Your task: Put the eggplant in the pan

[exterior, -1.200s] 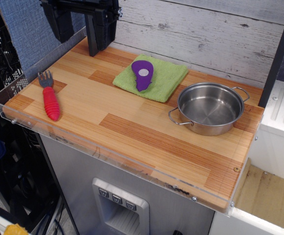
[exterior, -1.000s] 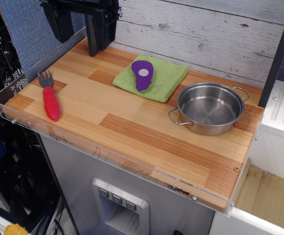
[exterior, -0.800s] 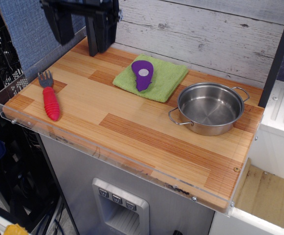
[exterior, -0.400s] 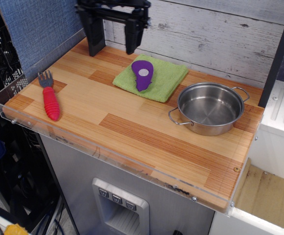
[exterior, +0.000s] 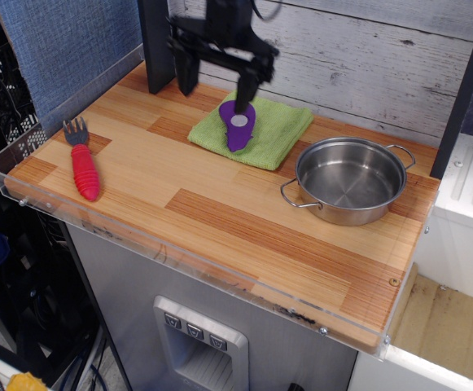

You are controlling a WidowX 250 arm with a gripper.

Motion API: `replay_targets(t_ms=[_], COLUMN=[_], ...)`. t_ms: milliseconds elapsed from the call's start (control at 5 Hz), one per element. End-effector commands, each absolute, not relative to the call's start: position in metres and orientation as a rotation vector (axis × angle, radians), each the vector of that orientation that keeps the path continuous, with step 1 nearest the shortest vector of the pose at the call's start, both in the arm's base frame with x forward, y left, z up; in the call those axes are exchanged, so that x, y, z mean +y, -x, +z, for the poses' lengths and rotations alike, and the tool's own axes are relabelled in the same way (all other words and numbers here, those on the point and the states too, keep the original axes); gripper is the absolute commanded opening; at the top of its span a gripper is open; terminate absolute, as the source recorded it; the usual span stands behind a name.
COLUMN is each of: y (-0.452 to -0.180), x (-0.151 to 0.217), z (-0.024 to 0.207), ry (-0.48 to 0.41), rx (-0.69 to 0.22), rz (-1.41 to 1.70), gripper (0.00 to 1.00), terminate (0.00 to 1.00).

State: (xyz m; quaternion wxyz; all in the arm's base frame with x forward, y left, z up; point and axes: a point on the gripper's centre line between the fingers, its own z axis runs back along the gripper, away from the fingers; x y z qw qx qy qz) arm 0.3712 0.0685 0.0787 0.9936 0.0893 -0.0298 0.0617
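The purple eggplant (exterior: 237,127) with its white spot lies flat on a green cloth (exterior: 253,130) at the back of the wooden counter. The shiny steel pan (exterior: 349,180) stands empty to the right of the cloth. My black gripper (exterior: 216,86) hangs open above the cloth's back left part. Its left finger is over the bare wood. Its right finger (exterior: 246,91) is just over the eggplant's wide end. It holds nothing.
A red-handled fork (exterior: 82,160) lies at the counter's left end. A clear plastic rim (exterior: 171,244) runs along the front and left edges. A plank wall (exterior: 366,57) stands behind, and a dark post (exterior: 156,45) rises at the back left.
The gripper has moved from the back left corner to the right and down, and now hangs over the green cloth by the eggplant. The eggplant, pan and fork have not moved.
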Motion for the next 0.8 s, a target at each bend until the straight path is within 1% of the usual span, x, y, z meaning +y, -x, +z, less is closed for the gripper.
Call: replay_targets(t_ms=[0,200,400,600], y=[-0.388,-0.389,-0.39,-0.391], x=[0.068,0.07,0.072,0.073], z=[0.066,0.061,0.057,0.053], ry=[-0.107,-0.06,-0.031,-0.042], rx=[-0.073,-0.064,-0.061,-0.075], rz=[0.162,0.198,0.215,0.245], gripper=[1.0,1.0,1.0,1.0], terminate=[0.0,0.0,0.0,0.0])
